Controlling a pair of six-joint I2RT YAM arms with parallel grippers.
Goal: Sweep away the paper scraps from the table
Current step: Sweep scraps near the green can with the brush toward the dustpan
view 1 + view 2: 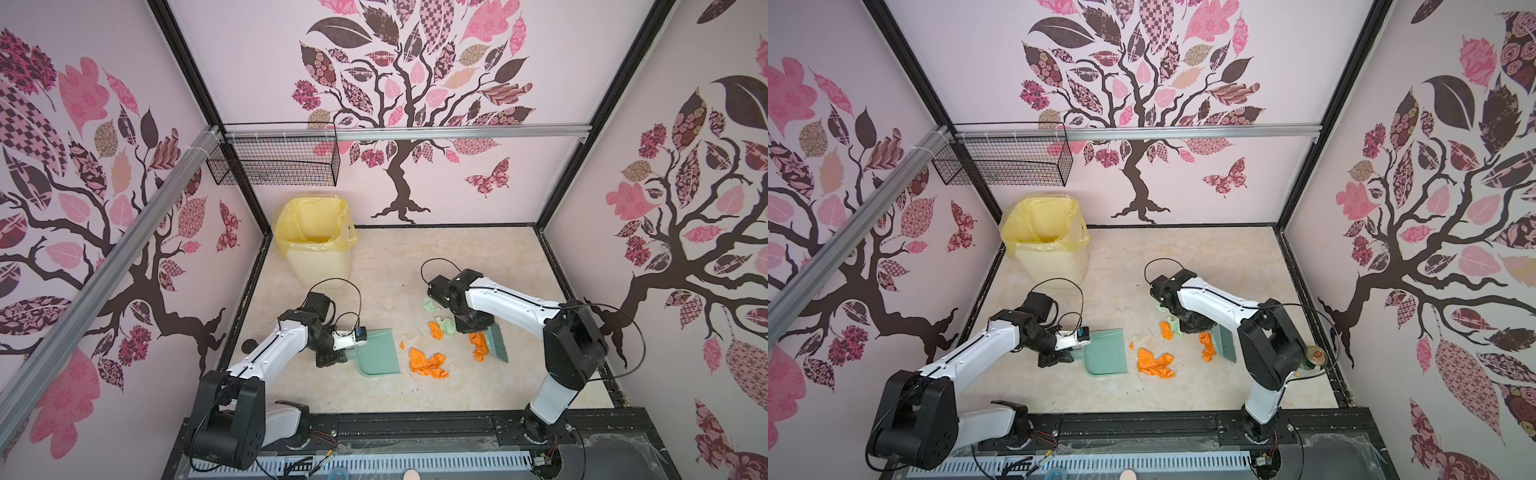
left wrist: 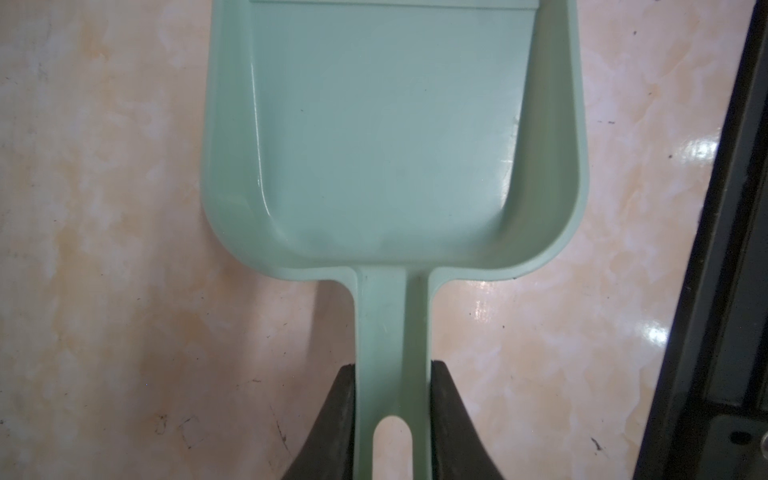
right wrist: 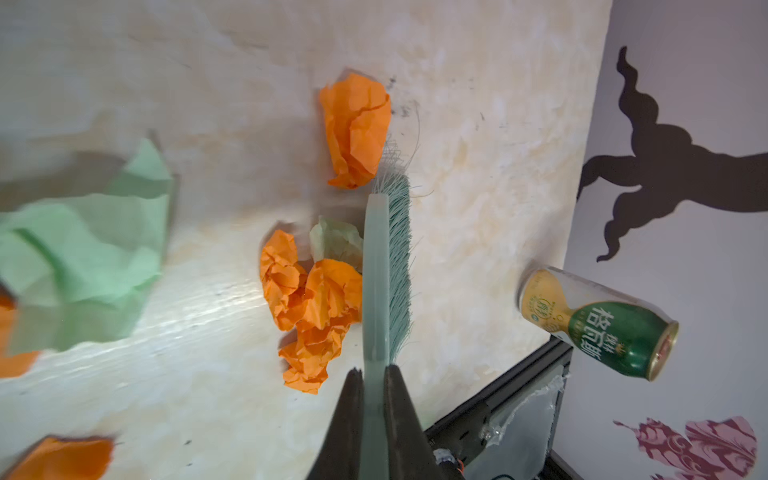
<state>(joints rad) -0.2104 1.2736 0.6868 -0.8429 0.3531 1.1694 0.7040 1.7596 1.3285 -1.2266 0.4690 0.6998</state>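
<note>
Nearest the table's front edge, the left gripper point(image 2: 392, 370) is clamped narrowly around the handle of a teal dustpan point(image 2: 386, 124) lying flat on the beige table point(image 1: 457, 257). Just beside the pan's open mouth sits the large orange piece point(image 1: 428, 363). To its right, the right gripper point(image 3: 374, 372) is pinched tight on a teal brush point(image 3: 376, 270), with crumpled orange paper scraps point(image 3: 316, 307) pressed against the brush's side. Mint-green pieces point(image 1: 446, 326) lie just beyond. A yellow-lined bin point(image 1: 316, 257) stands in the far left corner.
</note>
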